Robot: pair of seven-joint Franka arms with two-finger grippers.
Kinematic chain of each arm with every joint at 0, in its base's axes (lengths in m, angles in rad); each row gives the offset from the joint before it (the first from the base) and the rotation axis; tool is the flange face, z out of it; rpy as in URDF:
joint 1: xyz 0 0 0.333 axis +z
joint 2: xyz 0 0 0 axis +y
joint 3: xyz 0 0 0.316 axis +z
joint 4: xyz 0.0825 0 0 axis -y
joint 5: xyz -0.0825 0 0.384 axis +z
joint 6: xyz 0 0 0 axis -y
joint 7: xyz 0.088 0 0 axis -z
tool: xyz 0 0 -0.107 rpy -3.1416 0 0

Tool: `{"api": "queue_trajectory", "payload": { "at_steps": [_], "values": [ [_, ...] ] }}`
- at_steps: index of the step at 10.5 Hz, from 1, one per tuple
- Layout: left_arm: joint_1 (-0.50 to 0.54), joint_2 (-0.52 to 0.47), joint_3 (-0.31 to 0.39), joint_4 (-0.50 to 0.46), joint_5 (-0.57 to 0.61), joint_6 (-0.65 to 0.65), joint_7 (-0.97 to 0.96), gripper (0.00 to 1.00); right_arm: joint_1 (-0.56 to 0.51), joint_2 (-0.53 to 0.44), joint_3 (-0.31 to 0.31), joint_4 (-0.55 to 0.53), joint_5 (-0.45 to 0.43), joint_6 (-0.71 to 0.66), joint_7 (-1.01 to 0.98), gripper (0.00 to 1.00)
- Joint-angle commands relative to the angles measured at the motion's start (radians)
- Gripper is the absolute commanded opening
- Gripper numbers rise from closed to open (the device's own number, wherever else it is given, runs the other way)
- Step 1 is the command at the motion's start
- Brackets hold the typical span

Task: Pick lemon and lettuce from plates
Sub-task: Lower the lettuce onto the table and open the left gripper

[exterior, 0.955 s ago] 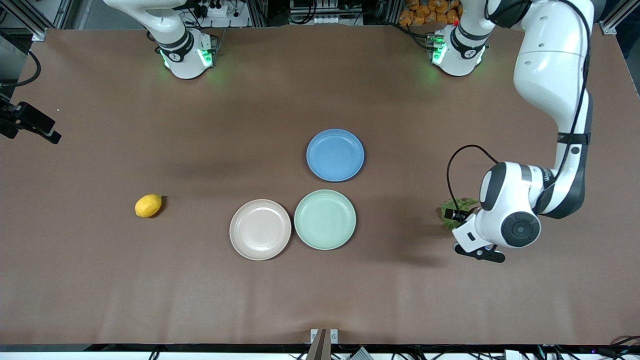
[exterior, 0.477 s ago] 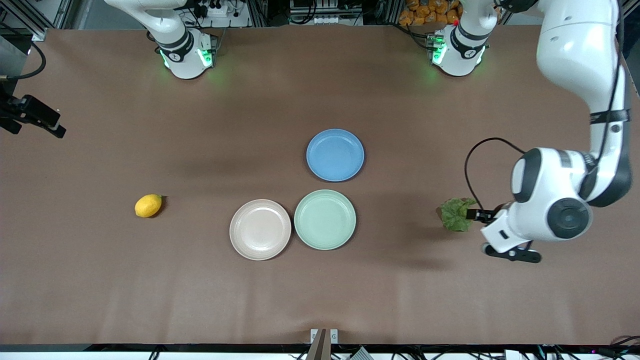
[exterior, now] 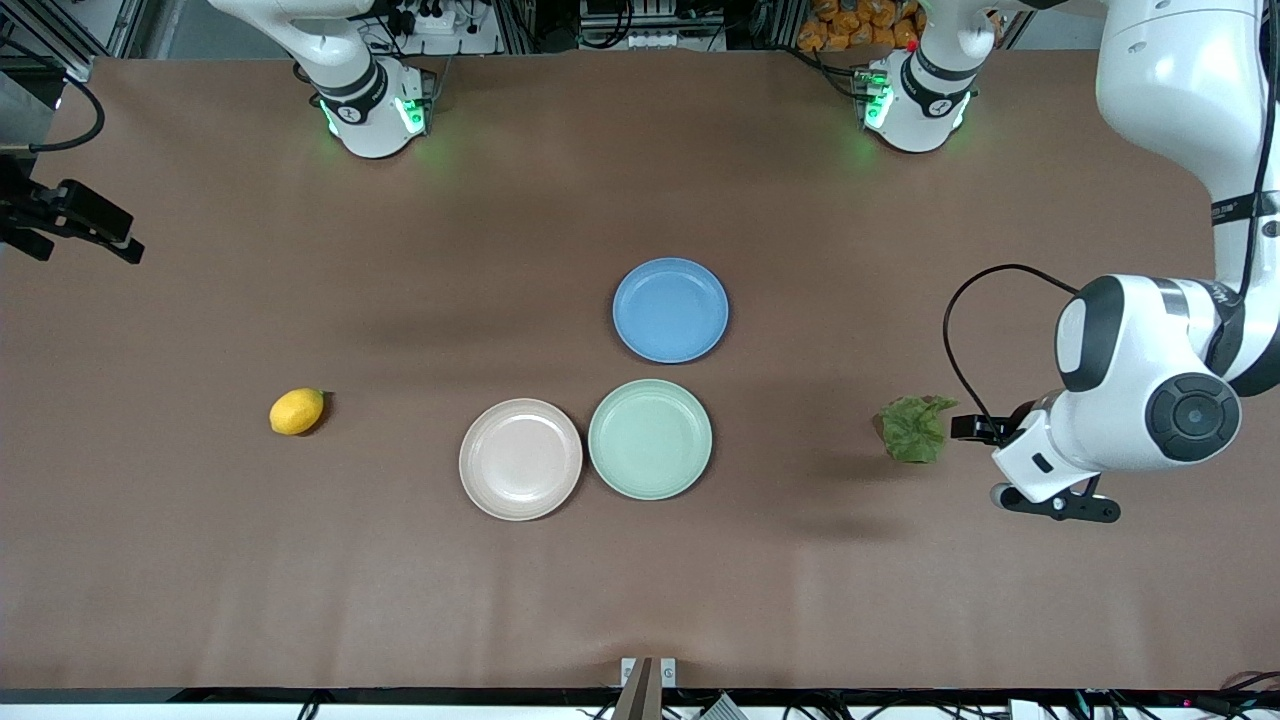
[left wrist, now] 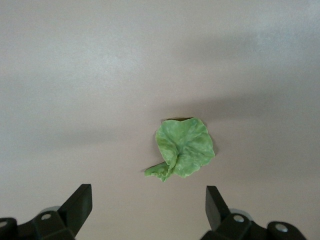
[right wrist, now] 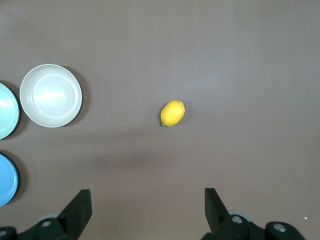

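Apparently done: the lemon point(exterior: 297, 411) and lettuce point(exterior: 913, 428) lie on the bare counter point(exterior: 200, 560), well apart from the empty pink plate point(exterior: 520, 459) and green plate point(exterior: 650, 439). The left hand point(left wrist: 149, 207) gapes wide well above the lettuce; the right hand point(right wrist: 147, 209), equally wide, hangs above the lemon's end.

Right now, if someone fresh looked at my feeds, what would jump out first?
Three bare plates clustered mid-table: blue, mint green and beige-pink. The lemon lies on the table toward the right arm's end, the lettuce toward the left arm's end. The left tool hangs open well above the lettuce; the right tool is open high above the table near the lemon.
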Motion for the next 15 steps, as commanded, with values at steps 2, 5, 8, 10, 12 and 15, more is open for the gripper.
{"api": "queue_trajectory", "payload": {
  "at_steps": [2, 5, 8, 10, 12, 15],
  "values": [
    [0.120, -0.033, -0.112, -0.014, -0.047, -0.009, -0.043, 1.00, -0.018, 0.021, 0.009, 0.030, -0.013, -0.035, -0.009, 1.00],
    [0.113, -0.051, -0.157, 0.003, -0.045, 0.001, -0.137, 1.00, -0.037, 0.036, 0.004, 0.028, -0.013, -0.035, -0.009, 1.00],
    [0.063, -0.059, -0.154, 0.029, -0.039, 0.011, -0.335, 1.00, -0.055, 0.044, 0.004, 0.028, 0.004, -0.035, -0.009, 1.00],
    [0.052, -0.088, -0.160, 0.027, -0.039, 0.011, -0.364, 1.00, -0.056, 0.042, 0.006, 0.031, 0.004, -0.035, -0.011, 1.00],
    [0.056, -0.099, -0.169, 0.023, -0.010, 0.008, -0.382, 1.00, -0.050, 0.042, 0.007, 0.031, 0.005, -0.058, -0.046, 1.00],
    [0.052, -0.142, -0.165, 0.016, 0.013, 0.008, -0.353, 1.00, -0.004, 0.059, 0.012, 0.030, 0.005, -0.045, -0.062, 1.00]
  ]
}}
